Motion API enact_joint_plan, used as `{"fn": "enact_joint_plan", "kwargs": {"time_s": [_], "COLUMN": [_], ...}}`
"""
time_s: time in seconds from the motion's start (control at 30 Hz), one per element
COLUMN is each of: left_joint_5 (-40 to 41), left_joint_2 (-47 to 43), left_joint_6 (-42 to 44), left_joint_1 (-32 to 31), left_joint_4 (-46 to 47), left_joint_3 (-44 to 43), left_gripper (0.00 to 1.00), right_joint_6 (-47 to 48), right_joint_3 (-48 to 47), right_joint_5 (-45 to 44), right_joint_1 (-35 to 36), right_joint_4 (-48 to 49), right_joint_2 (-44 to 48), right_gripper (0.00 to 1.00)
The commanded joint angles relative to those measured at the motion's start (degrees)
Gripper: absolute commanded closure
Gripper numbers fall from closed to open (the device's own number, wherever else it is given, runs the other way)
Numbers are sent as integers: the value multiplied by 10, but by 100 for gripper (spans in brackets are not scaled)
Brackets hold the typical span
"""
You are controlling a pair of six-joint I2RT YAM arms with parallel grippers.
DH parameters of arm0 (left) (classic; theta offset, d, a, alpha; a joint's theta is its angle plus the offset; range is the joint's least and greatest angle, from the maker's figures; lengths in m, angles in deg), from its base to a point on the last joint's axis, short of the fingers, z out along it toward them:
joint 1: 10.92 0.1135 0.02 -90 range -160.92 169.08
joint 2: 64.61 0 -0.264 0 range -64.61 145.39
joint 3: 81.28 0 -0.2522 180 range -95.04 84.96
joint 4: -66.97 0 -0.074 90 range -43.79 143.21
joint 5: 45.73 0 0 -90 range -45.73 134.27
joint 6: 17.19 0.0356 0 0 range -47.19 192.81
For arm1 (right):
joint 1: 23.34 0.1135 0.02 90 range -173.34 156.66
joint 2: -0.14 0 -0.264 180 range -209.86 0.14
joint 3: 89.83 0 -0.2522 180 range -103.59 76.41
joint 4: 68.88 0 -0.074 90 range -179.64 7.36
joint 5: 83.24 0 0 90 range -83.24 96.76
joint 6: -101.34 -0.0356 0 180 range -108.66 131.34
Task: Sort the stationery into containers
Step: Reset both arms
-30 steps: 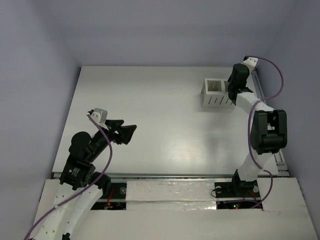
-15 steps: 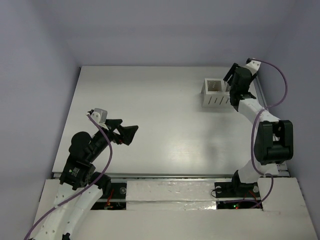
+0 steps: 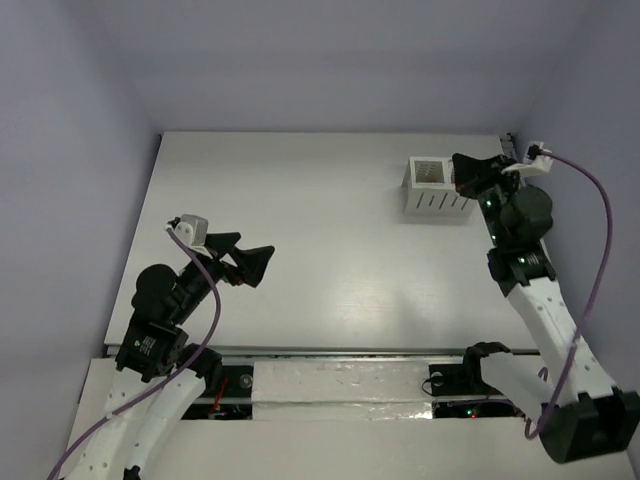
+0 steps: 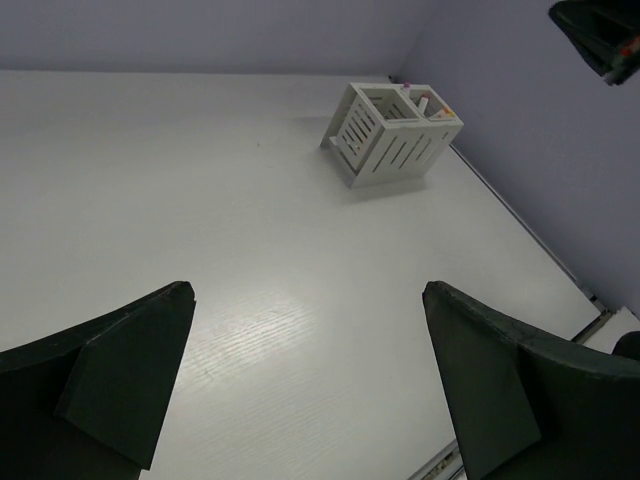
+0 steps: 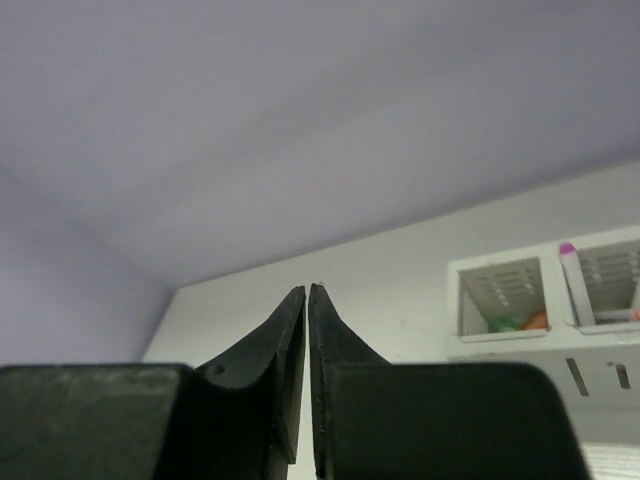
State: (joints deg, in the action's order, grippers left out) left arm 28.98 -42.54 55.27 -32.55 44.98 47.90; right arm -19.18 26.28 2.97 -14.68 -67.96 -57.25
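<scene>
Hovering near the box holder [image 3: 435,203], right jaws press together empty; left jaws gape, empty.

you see the left gripper [image 4: 305,300] with its jaws spread wide above the white table [image 4: 180,170]. far ahead to the right, the slotted box [image 4: 385,140] stands near the wall [image 4: 500,120], with pens [image 4: 425,100] poking from its far compartment.

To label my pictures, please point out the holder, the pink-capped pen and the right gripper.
holder [image 4: 395,160]: left wrist view, slotted side wall.
pink-capped pen [image 5: 574,288]: right wrist view, its white barrel.
right gripper [image 5: 307,292]: right wrist view, between its closed fingertips.
</scene>
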Motion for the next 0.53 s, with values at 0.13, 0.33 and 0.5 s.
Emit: {"fn": "enact_joint_plan", "kwargs": {"time_s": [0.13,0.33,0.5], "left_joint_5": [26,95,94], "left_joint_2": [4,14,28], "left_joint_6": [-21,-7,-24], "left_joint_1": [4,4,4], "left_joint_4": [70,79,79], "left_joint_3": [-71,-127,-105], "left_gripper": [1,1,1], "right_joint_6": [-41,-40,-50], "right_joint_3": [-26,-29,-1], "right_joint_5": [71,18,51], "right_joint_1": [0,0,0], "right_joint_4": [-90,-140,-145], "right_joint_2": [204,290,263], "right_gripper": [38,4,2]}}
